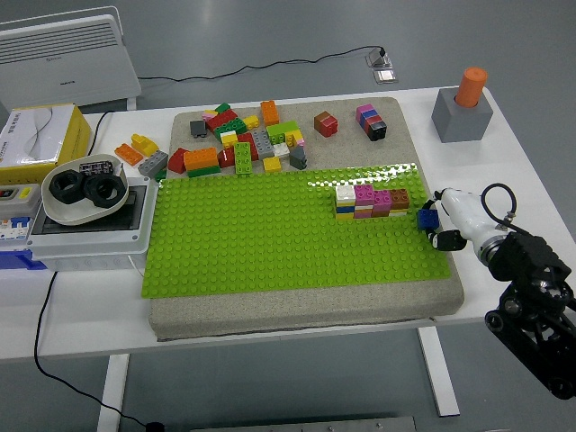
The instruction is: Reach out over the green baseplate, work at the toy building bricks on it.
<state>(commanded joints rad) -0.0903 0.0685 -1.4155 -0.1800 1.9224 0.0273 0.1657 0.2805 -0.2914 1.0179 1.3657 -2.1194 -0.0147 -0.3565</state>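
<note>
Head view, single camera: mounted high on the robot's side, facing forward and down over the white table [270, 310] (near edge low in frame, floor beyond the far edge). Medium distance; whole green baseplate [270, 243] in shot. No second view.

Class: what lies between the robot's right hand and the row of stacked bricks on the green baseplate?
In the head view, one blue brick, held at the right hand's fingertips beside the brick row.
</note>
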